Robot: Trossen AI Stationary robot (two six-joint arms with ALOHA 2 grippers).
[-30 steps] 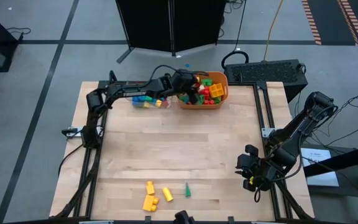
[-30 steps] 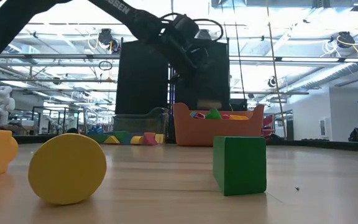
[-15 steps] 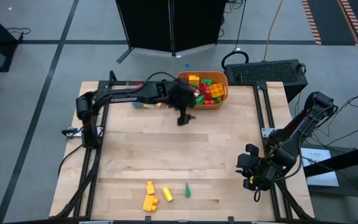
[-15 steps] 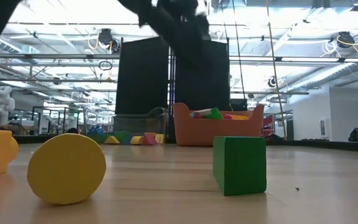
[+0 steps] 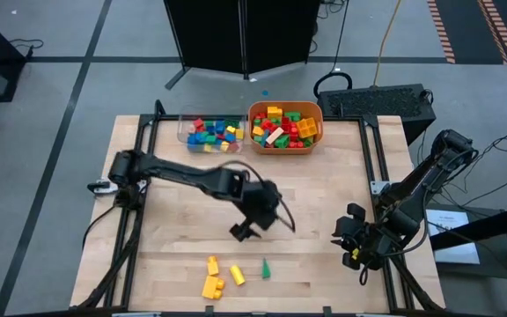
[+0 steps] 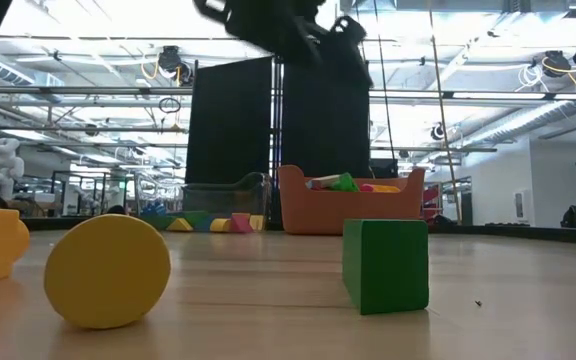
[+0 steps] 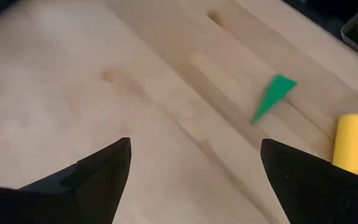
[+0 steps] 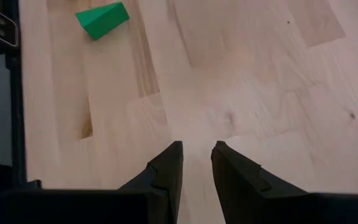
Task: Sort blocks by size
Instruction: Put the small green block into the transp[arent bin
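My left end effector (image 5: 241, 232) hung spread and empty, nearer than the right; green wedge (image 5: 266, 269) lay just ahead, pointing away.

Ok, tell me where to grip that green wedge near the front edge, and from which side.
Come straight down on the green wedge with the open left tool and pinch its thick end across the two flat sides. It lies flat, tapering to a thin tip, clear of the yellow cylinder.

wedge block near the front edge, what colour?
Green; the wedge shows best in the right wrist view.
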